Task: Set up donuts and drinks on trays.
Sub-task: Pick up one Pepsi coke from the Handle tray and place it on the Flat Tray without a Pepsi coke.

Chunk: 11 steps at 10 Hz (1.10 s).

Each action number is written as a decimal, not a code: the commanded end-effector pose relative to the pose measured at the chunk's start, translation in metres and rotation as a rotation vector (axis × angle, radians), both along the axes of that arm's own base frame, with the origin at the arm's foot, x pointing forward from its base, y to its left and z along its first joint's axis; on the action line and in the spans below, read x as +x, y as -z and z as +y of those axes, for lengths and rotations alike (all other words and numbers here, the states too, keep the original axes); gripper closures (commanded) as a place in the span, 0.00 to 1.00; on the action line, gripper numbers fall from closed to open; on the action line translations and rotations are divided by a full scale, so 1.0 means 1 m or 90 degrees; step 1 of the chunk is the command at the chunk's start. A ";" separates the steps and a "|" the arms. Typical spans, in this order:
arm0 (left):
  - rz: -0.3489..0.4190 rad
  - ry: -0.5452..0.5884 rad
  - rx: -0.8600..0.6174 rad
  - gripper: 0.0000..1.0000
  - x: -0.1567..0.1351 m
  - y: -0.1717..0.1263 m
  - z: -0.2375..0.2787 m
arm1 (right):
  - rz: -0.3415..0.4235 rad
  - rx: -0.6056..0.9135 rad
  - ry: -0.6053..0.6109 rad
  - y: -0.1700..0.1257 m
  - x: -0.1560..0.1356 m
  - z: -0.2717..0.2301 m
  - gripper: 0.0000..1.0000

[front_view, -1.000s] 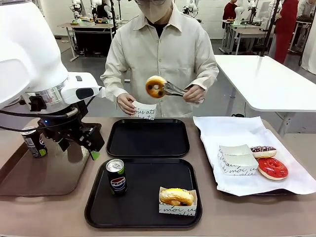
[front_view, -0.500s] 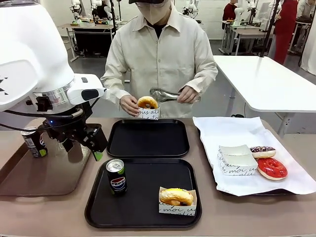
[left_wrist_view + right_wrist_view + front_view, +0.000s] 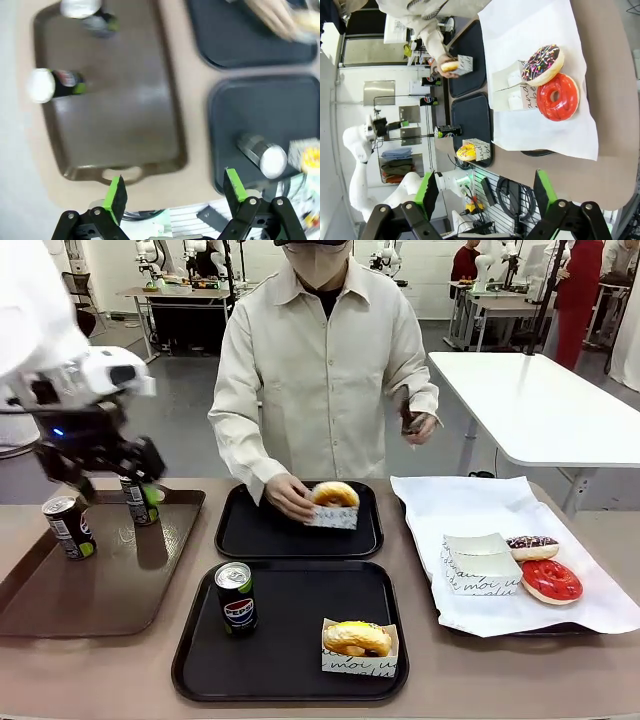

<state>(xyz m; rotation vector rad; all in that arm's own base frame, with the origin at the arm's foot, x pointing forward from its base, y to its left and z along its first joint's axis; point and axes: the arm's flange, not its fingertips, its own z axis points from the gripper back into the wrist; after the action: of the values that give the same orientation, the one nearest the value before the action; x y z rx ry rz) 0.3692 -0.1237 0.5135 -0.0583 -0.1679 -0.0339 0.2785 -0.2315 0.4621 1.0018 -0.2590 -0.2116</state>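
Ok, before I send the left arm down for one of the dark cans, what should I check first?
1. Left gripper open and empty: ok.
2. Two dark cans upright on the brown tray: ok.
3. Gripper lined up over one can: cannot tell; in the front view it sits close to the far can.
4. Far black tray free of the person's hand: not ok; the hand rests on the sleeved donut there.
5. Room for a can on the far black tray: ok; its left part is bare.
6. Near black tray set: ok; it holds the Pepsi can and a yellow donut.
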 end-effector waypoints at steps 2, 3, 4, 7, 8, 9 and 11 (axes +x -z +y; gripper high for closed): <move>0.005 -0.179 0.053 0.00 0.057 -0.012 0.073 | -0.009 0.008 -0.002 -0.001 0.000 -0.001 0.00; -0.003 -0.225 0.070 0.00 0.048 -0.008 0.102 | -0.009 0.008 -0.002 -0.001 0.000 -0.001 0.00; -0.008 -0.233 0.071 0.00 0.057 -0.019 0.114 | -0.009 0.008 -0.002 -0.001 0.000 -0.001 0.00; -0.008 -0.213 0.053 0.00 0.058 -0.013 0.124 | -0.009 0.008 -0.002 -0.001 0.000 -0.001 0.00; -0.008 -0.213 0.053 0.00 0.058 -0.013 0.124 | -0.009 0.008 -0.002 -0.001 0.000 -0.001 0.00; -0.008 -0.213 0.053 0.00 0.058 -0.013 0.124 | -0.009 0.008 -0.002 -0.001 0.000 -0.001 0.00; -0.004 -0.221 0.058 0.00 0.058 -0.015 0.123 | -0.009 0.008 -0.002 -0.001 0.000 -0.001 0.00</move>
<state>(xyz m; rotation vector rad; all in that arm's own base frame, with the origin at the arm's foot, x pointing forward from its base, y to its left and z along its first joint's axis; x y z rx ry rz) 0.4268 -0.0010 0.5276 0.0626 -0.1798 0.3028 0.2784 -0.2316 0.4621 1.0016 -0.2592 -0.2119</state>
